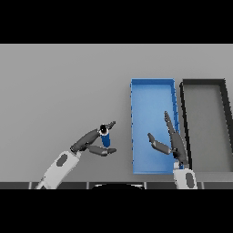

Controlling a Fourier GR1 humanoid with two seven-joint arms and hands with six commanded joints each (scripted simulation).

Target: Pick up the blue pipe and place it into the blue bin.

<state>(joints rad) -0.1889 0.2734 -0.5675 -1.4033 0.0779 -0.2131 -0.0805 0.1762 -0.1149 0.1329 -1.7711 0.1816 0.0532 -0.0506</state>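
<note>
The blue pipe (105, 138) is a short upright cylinder with a dark open top, standing on the grey table left of the blue bin (153, 85). My left hand (89, 141) reaches in from the lower left, fingers behind the pipe and thumb in front of it, closing round it. The blue bin is a long shallow tray right of centre. My right hand (175, 142) hovers over the bin's near right part, fingers straight and thumb spread, holding nothing.
A black bin (203, 82) of the same shape stands right beside the blue bin at the table's right side. Grey table surface stretches to the left and the back.
</note>
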